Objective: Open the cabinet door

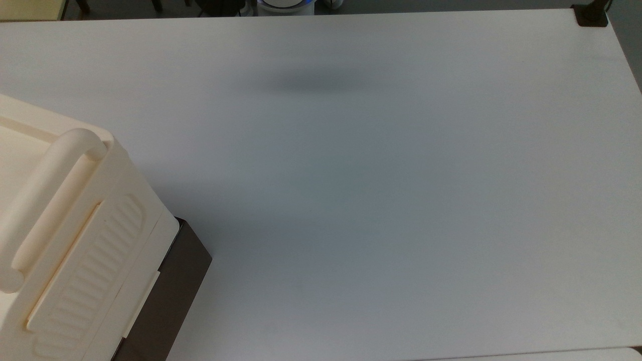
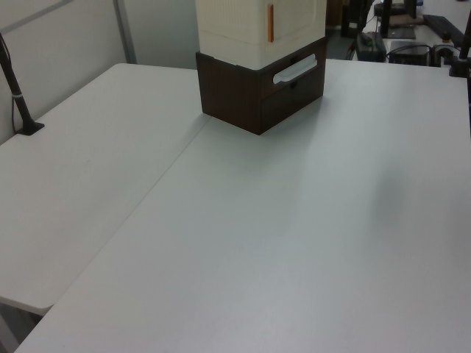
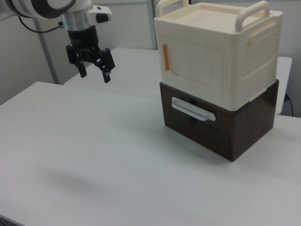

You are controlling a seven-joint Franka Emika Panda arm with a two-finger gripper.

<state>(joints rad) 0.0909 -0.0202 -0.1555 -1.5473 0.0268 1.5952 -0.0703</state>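
Bare white table [image 3: 94, 155] fills the near ground in the right view. Beyond it we see the cream cabinet [image 3: 218, 56] stacked on a dark brown drawer unit [image 3: 221, 127], the cabinet door [image 3: 195, 63] shut, its orange tab [image 3: 165, 58] on the door's left edge in the right view. Our gripper [image 3: 93, 71] hangs high and well apart at far left, fingers spread, apparently ready to approach that tab.
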